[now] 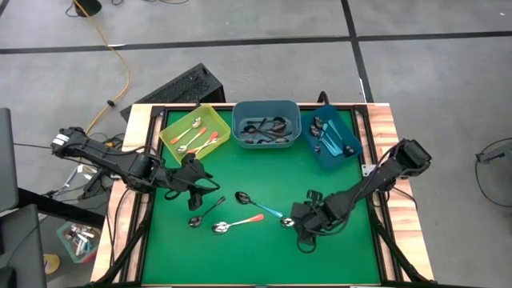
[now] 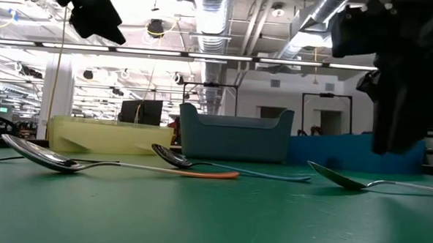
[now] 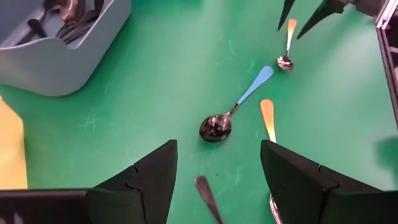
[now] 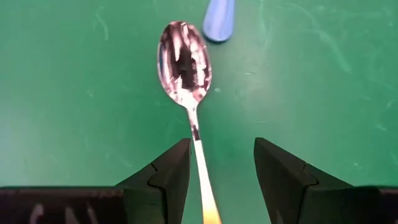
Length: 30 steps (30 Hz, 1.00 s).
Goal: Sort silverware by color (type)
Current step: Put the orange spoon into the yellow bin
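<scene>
Between the right gripper's spread dark fingers lies a glossy oval-bowled spoon (thin stem)

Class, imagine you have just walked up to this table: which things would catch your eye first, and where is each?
Three bins line the far edge of the green mat: a yellow bin, a grey bin and a blue bin, each holding spoons. Four loose spoons lie mid-mat, among them a blue-handled spoon and an orange-handled spoon. The right gripper hangs open over another spoon; the left gripper is open nearby.
</scene>
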Each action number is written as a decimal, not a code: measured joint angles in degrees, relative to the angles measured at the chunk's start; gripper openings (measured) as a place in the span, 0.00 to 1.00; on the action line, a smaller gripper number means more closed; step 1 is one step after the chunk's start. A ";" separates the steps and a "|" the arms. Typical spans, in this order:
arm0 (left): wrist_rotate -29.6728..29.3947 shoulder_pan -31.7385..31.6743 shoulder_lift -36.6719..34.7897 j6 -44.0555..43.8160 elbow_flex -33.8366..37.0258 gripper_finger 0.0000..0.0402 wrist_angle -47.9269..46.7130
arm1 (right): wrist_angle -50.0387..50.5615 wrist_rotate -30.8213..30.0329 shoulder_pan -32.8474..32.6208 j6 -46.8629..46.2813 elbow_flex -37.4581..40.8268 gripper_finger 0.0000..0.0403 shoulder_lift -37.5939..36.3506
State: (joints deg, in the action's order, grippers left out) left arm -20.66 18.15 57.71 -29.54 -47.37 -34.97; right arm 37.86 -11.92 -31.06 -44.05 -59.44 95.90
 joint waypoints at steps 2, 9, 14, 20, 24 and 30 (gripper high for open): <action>-0.42 -0.01 0.00 -0.01 0.00 0.53 -0.24 | -2.05 0.00 -0.08 0.78 1.17 0.46 0.00; -1.83 -0.02 0.00 -0.60 0.00 0.53 -0.22 | -5.22 -0.09 0.01 1.26 3.99 0.46 0.00; -3.98 -0.05 0.00 -1.00 0.00 0.53 -0.23 | -11.45 -0.22 -0.08 2.09 6.71 0.46 0.00; -4.07 -0.84 0.00 -1.72 0.00 0.53 -0.23 | -11.86 -0.22 -0.06 1.53 7.62 0.46 0.00; -4.05 -1.52 0.00 -1.31 0.00 0.53 -0.23 | -12.69 -0.89 -0.36 3.72 7.54 0.46 2.27; -4.07 -2.14 0.00 -1.29 0.02 0.53 -0.45 | -10.47 -0.95 -1.46 5.34 5.13 0.46 7.16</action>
State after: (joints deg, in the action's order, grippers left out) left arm -24.73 16.01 57.71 -30.83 -47.35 -35.42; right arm 27.39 -12.87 -32.51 -38.71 -54.31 103.05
